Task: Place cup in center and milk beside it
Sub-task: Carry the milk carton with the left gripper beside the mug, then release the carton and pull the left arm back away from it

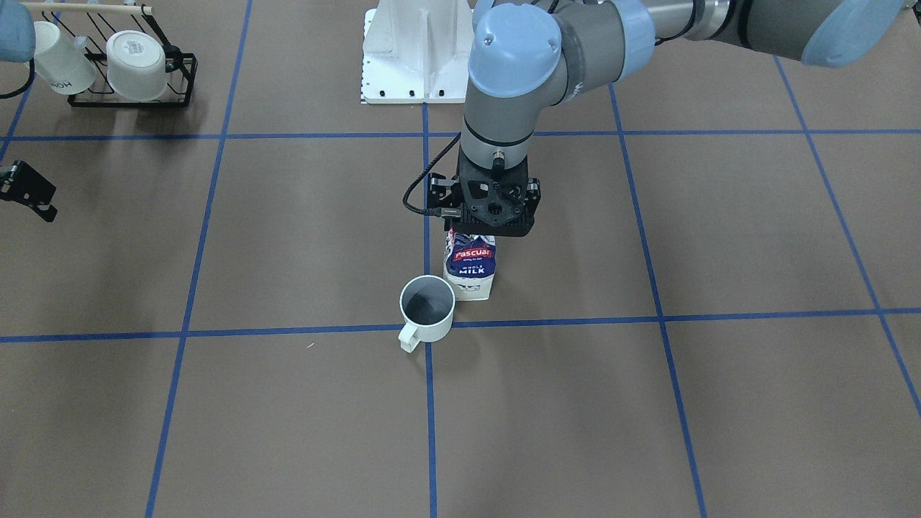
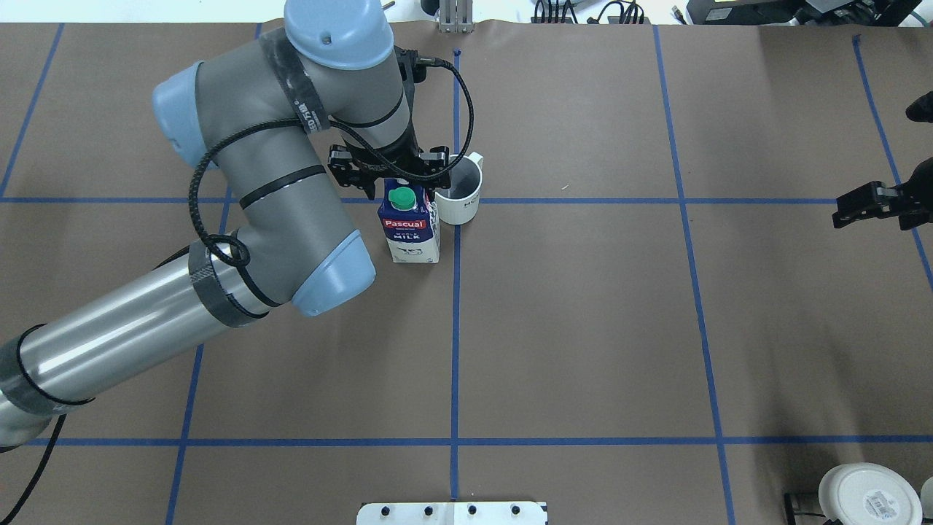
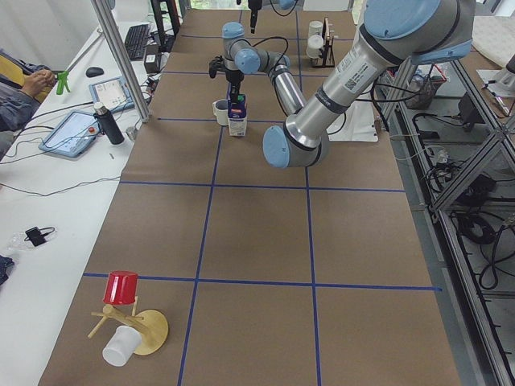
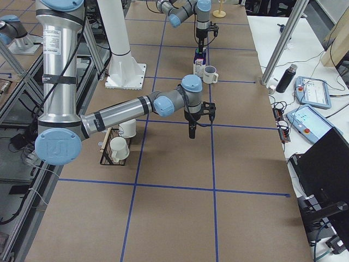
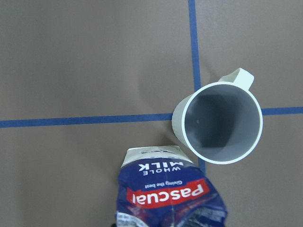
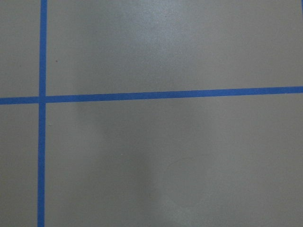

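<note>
The milk (image 2: 410,232), a dark-blue and white Pascual carton with a green cap, stands upright on the brown table just left of the centre cross of blue lines. The off-white cup (image 2: 461,191) stands upright right beside it on the cross, handle pointing away from the robot. They are close together, with a slim gap in the left wrist view between the cup (image 5: 221,122) and the milk (image 5: 168,194). My left gripper (image 2: 390,175) points straight down onto the carton's top and is opening, though its fingers are hidden. My right gripper (image 2: 871,205) hangs empty and open at the table's right side.
A black wire rack (image 1: 137,90) with two white mugs stands near the robot's right side. A wooden stand (image 3: 133,326) with a red cup and a white cup is at the table's left end. The white robot base (image 1: 417,54) stands behind the centre.
</note>
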`<control>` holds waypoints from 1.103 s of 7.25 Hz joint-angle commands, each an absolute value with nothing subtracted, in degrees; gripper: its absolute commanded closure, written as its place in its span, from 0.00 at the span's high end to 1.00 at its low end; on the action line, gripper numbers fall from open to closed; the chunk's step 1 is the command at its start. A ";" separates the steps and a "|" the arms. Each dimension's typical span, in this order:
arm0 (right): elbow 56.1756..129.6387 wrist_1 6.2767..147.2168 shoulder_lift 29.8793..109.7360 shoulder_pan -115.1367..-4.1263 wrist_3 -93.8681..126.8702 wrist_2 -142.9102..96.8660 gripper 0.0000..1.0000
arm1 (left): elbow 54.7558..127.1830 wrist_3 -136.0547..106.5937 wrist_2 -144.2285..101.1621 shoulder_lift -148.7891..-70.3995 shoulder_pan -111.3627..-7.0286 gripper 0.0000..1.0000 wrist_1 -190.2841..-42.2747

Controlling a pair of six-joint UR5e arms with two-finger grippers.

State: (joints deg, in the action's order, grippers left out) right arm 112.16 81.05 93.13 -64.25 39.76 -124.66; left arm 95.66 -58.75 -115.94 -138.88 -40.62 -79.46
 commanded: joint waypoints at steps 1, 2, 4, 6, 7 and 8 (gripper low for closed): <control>111.97 81.12 92.99 -64.42 39.73 -124.63 1.00 | 115.21 -53.31 -116.36 -126.73 -45.41 0.98 -72.01; 111.89 81.04 93.16 -64.95 39.55 -124.80 1.00 | 121.84 -49.09 -116.37 -116.99 -47.27 0.98 -71.98; 111.53 81.21 93.43 -67.57 35.61 -125.77 1.00 | 127.33 -30.94 -117.41 -100.54 -56.46 0.98 -72.94; 111.45 81.12 94.47 -68.98 32.81 -126.73 1.00 | 122.82 -11.09 -123.29 -88.39 -69.54 0.98 -80.62; 110.05 81.30 94.74 -71.00 27.91 -128.39 1.00 | 116.87 -7.07 -128.44 -85.29 -73.79 0.98 -87.90; 109.00 81.30 95.96 -73.36 23.42 -131.89 1.00 | 113.15 -7.03 -130.67 -83.08 -74.26 0.98 -94.59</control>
State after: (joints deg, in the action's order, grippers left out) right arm 110.25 81.25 94.84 -70.78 28.70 -128.59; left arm 118.11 -9.77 -127.08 -86.62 -71.67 -86.69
